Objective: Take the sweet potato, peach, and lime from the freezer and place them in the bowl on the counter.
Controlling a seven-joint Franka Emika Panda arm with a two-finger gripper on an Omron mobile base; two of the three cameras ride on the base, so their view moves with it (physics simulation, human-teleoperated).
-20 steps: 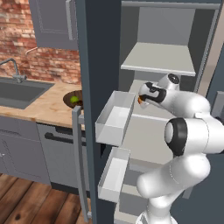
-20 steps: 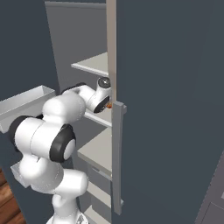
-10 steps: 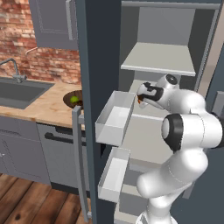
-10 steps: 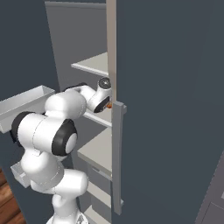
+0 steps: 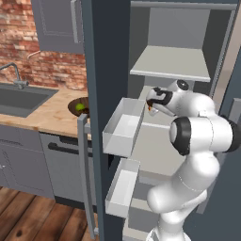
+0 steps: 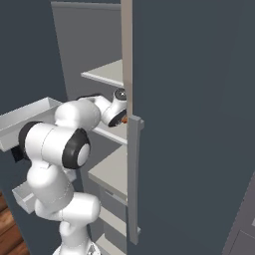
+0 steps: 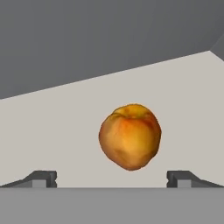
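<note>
Reaching deep into the freezer [image 5: 108, 56] now, the gripper [image 7: 111, 177] has its jaws spread wide with the peach [image 7: 130, 136] lined up between them on the pale shelf — nothing grasped yet. Over on the counter [image 5: 52, 115] to the left, the bowl [image 5: 79, 106] already holds the lime [image 5: 80, 107]; the sweet potato may be there too, hard to tell — the peach is left.

The peach [image 7: 130, 136] has smooth, faintly mottled matt skin. Beneath it, the freezer [image 5: 110, 56] shelf looks like pale matt plastic (its outer door a flat blue-grey). Left of the freezer, the counter [image 5: 49, 114] shows tan wood grain.
</note>
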